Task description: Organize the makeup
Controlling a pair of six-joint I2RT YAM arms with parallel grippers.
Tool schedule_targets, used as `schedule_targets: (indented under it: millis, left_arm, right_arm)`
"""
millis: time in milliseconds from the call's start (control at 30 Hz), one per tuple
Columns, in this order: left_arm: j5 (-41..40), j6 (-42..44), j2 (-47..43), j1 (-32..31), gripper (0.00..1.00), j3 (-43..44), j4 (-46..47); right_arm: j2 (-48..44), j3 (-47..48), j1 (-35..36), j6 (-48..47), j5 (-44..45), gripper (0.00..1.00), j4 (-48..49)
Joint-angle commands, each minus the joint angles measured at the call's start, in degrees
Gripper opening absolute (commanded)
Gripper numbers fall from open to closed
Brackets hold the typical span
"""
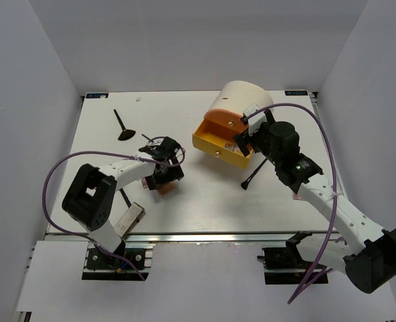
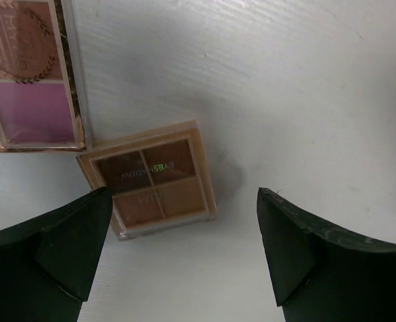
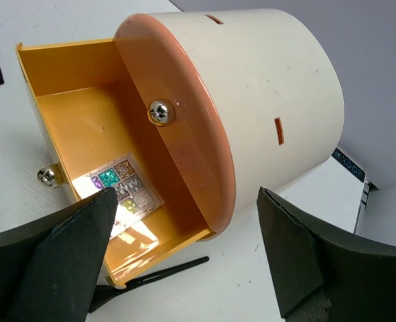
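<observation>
My left gripper (image 1: pixel 163 173) (image 2: pixel 184 201) hangs open just above the table, nothing between its fingers. A brown four-pan eyeshadow palette (image 2: pixel 154 180) lies just ahead of its left finger, and a pink palette (image 2: pixel 30 74) lies beyond that. My right gripper (image 1: pixel 243 142) (image 3: pixel 185 194) is open over the pulled-out yellow drawer (image 1: pixel 218 142) (image 3: pixel 84 114). A multicoloured palette (image 3: pixel 120 188) lies flat in that drawer. One thin black brush (image 1: pixel 253 176) (image 3: pixel 151 274) lies on the table, partly under the drawer's corner. A second brush (image 1: pixel 124 127) and a silvery compact (image 1: pixel 129 219) lie on the left.
The cream cylindrical drawer unit (image 1: pixel 241 100) (image 3: pixel 271 100) stands at the back right, its peach front (image 3: pixel 184 114) with a metal knob beside the yellow drawer. A small black piece (image 1: pixel 146 137) lies near the left arm. Grey walls close in the table on three sides.
</observation>
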Motion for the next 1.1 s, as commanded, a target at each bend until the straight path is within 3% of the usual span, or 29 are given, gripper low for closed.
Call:
schedule_targets:
  millis: [0, 400, 667, 767, 967, 1000, 1067]
  left_arm:
    - [-5.2, -2.6, 2.4, -0.9, 0.98, 4.3, -8.5]
    - [-5.7, -3.6, 0.9, -1.1, 0.98, 4.7, -9.0]
    - [-2.4, -3.1, 5.9, -1.1, 0.96, 2.9, -2.9]
    - [-2.7, -3.7, 7.1, -1.1, 0.88, 3.5, -2.5]
    - [-3.3, -4.8, 3.8, -1.2, 0.45, 0.7, -1.5]
    - [-2.5, -4.7, 2.9, -1.2, 0.33, 0.4, -1.2]
    - [-1.9, -4.1, -0.4, -2.0, 0.24, 0.7, 0.0]
  right_arm:
    - [-2.0, 1.5, -1.2, 2.5, -0.4, 0.89, 0.4]
    - [-4.1, -0.1, -4.9, 5.0, -1.7, 0.89, -0.6]
    - [-4.2, 0.8, -5.1, 5.7, -2.4, 0.89, -0.9]
    - [-4.8, 0.8, -5.2, 6.1, -2.6, 0.89, -1.1]
    - [-6.6, -0.1, -5.8, 6.4, -2.3, 0.89, -1.2]
    - [-6.9, -0.2, -5.9, 6.4, -2.2, 0.89, -1.2]
    - [-7.6, -0.5, -6.2, 6.3, -2.0, 0.89, -1.2]
